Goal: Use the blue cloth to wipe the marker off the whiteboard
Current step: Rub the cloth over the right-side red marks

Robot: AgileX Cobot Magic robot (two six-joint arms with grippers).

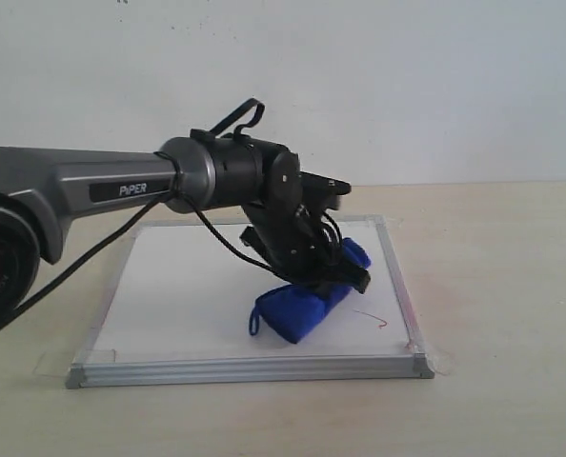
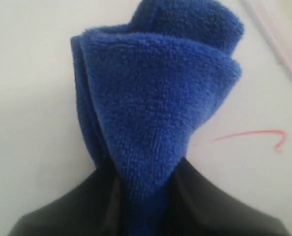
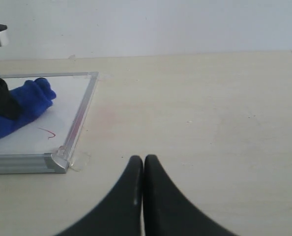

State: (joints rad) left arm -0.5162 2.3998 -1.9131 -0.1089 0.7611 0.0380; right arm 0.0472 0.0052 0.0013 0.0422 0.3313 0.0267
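The whiteboard (image 1: pixel 183 295) looks nearly clean, with only a short red marker (image 1: pixel 373 320) hook showing near its lower right corner, just right of the blue cloth (image 1: pixel 297 311) clamped in the left end effector (image 1: pixel 338 274) at frame centre, while the right end effector (image 3: pixel 143 166) hangs pinched closed above the desk (image 3: pixel 210 108).

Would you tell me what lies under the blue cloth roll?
The silver-framed whiteboard lies under the blue cloth roll; a short red marker stroke shows beside it. Any ink beneath is hidden.
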